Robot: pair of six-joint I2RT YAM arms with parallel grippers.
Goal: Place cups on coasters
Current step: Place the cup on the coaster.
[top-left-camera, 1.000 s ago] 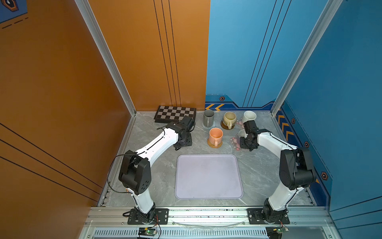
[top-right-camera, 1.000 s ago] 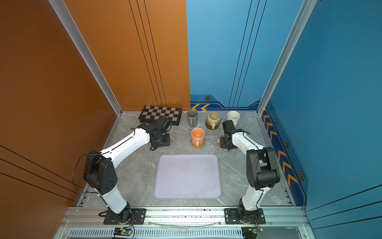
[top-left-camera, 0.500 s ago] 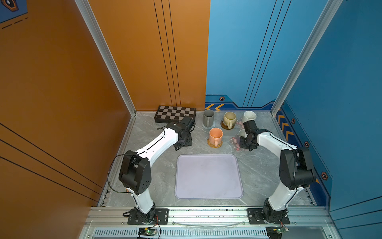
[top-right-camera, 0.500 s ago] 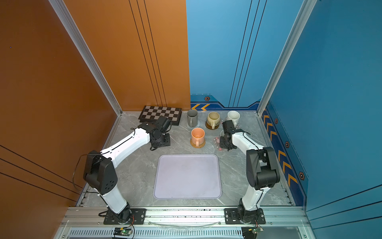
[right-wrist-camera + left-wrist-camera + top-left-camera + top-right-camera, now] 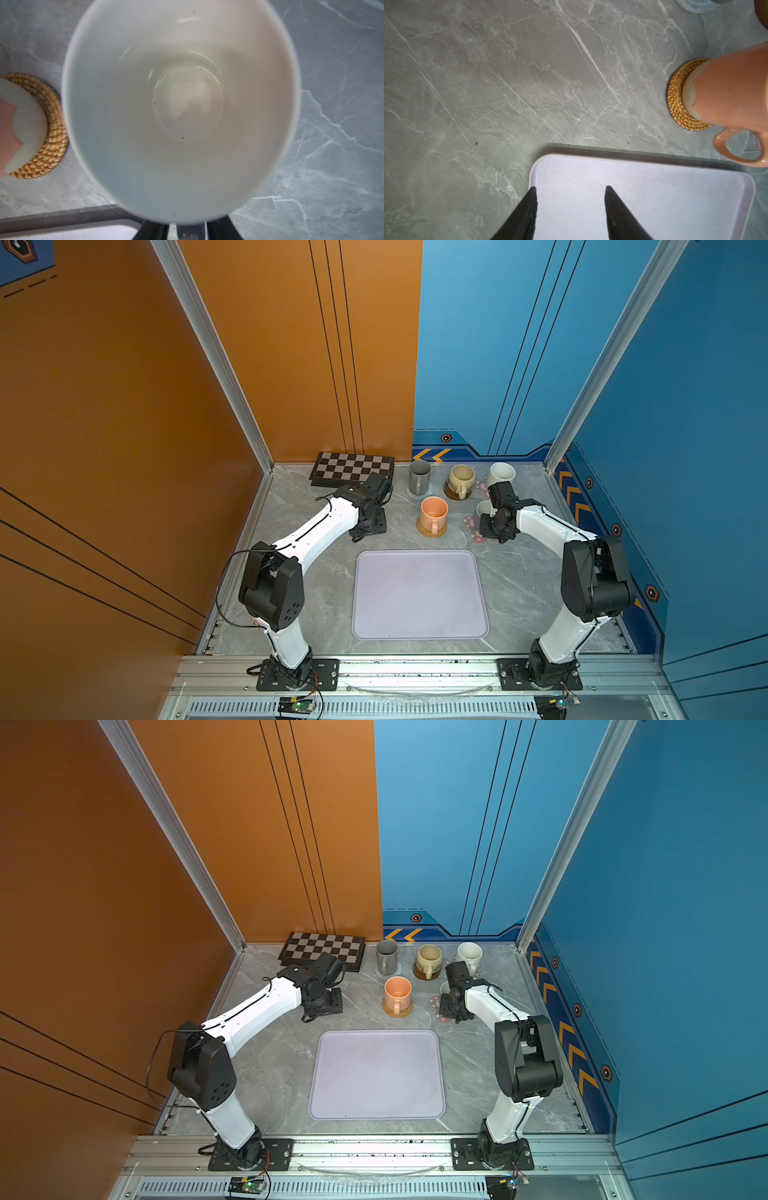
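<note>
Four cups stand on coasters in both top views: the grey cup [image 5: 419, 477] on the pale-blue mat, the beige-yellow cup [image 5: 460, 479] on the brown disc, the speckled white cup [image 5: 500, 472] on a pink-flower coaster [image 5: 482, 487], and the orange cup [image 5: 433, 511] on the rattan coaster [image 5: 432, 529]. The lavender cup [image 5: 182, 108] sits at the other pink-flower coaster [image 5: 470, 524], under my right gripper [image 5: 487, 520]. The right fingers [image 5: 154, 230] flank its handle side with thin slits of light; their tips are hidden by the rim. My left gripper [image 5: 570, 188] hangs open and empty left of the orange cup.
A large lavender tray [image 5: 415, 552] lies at the table's middle front, between the two arms. A chequered board [image 5: 353, 468] lies at the back left, behind the left wrist. Walls close in the table on three sides.
</note>
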